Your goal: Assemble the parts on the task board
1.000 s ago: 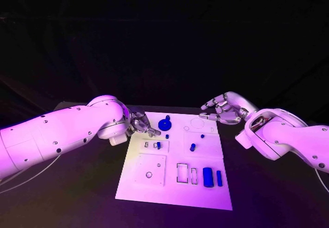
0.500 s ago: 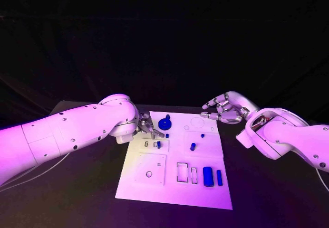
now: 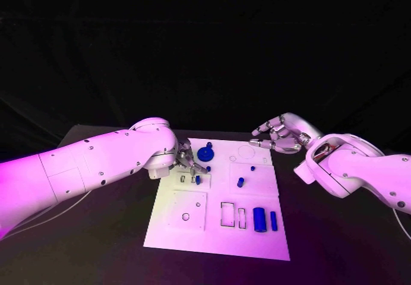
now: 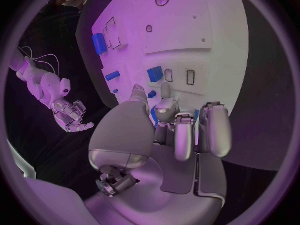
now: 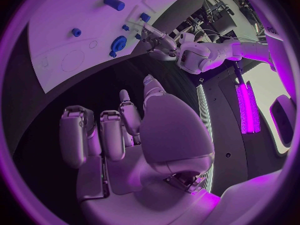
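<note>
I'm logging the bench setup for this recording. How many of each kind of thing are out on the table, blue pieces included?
Blue parts: 7 that I can make out
White board: 1
Hands: 2, the left hand and the right hand
Total: 10

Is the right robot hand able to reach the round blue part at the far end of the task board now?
Probably yes: the right robot hand hovers empty nearby, though the left robot hand crowds the round blue part.

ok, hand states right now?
Left hand: over the board, cannot tell if it holds anything.
Right hand: open, empty.
</note>
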Available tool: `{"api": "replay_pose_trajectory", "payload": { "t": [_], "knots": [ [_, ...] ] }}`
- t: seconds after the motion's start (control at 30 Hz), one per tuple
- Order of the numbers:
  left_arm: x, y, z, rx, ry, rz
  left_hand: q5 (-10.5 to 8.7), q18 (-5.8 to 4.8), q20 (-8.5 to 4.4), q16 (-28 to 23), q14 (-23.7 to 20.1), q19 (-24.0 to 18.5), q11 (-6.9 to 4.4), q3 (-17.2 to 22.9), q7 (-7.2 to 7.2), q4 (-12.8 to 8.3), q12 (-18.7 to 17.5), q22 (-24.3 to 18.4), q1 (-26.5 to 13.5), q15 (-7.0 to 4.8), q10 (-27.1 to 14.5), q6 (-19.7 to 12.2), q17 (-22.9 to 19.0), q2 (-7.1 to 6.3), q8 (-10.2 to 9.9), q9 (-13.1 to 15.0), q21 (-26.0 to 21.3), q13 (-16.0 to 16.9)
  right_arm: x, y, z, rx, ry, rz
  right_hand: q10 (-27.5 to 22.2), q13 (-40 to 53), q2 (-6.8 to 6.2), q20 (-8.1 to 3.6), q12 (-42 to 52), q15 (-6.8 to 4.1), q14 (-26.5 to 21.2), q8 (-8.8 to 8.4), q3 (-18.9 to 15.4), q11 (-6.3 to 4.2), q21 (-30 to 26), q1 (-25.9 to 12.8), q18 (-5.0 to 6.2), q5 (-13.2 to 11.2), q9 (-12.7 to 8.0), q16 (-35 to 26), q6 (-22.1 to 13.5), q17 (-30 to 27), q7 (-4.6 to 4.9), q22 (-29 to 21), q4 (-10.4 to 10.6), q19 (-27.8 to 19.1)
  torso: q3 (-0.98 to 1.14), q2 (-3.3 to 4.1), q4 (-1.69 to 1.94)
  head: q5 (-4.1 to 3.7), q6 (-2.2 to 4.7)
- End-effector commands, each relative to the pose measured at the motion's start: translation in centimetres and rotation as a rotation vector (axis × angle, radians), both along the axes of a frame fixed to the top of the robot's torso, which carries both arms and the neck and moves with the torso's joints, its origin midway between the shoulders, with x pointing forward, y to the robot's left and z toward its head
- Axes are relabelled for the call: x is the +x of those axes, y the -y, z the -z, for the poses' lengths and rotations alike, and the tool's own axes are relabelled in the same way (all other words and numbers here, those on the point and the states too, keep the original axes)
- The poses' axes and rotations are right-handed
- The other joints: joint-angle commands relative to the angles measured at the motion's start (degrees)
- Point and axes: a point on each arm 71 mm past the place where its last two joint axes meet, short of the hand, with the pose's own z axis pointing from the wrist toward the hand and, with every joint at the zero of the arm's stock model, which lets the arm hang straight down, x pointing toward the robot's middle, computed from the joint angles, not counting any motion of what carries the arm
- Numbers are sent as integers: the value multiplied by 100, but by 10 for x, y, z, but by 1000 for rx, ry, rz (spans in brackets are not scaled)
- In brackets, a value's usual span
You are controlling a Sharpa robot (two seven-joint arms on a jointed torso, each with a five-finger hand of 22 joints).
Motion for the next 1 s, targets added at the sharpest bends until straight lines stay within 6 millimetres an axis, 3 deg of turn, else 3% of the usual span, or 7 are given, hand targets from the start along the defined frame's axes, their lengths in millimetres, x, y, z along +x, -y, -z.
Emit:
{"api": "replay_pose_trajectory", "payload": {
  "t": [0.03,0.77,1.0],
  "knots": [
    [-1,2,2,32,-21,22,-1,-65,5,17,594,65,-7,-20,10,-26,-36,8,32,-35,-47,-47,1508,50,25,6,28,-3,0,-1,0,-6,-4,-8,-42,-5,2,-29,-19,-43,355,32,-41,-16,-35,-46,83,40,8,-22,-8,535,-7,900,-5,-8,1,-2,4,5,-10],
    [-2,6,5,50,-43,50,0,-69,5,17,594,68,-16,12,-3,-45,8,49,183,-40,-25,-68,1508,122,113,127,53,45,2,0,1,-7,-3,0,-40,-8,28,-32,-21,-45,352,44,-39,-20,-50,-10,86,57,13,-36,-13,517,-9,893,-26,-13,3,1,7,5,-32],
    [-3,7,5,55,-52,61,3,-73,0,17,594,71,-25,117,-10,-89,11,79,357,-47,-20,-99,1508,199,161,206,71,50,3,-1,1,-8,-4,-1,-37,-5,38,-33,-19,-47,350,48,-37,-21,-57,1,88,57,15,-41,-13,512,-10,889,-32,-16,1,3,4,1,-39]
  ]
}}
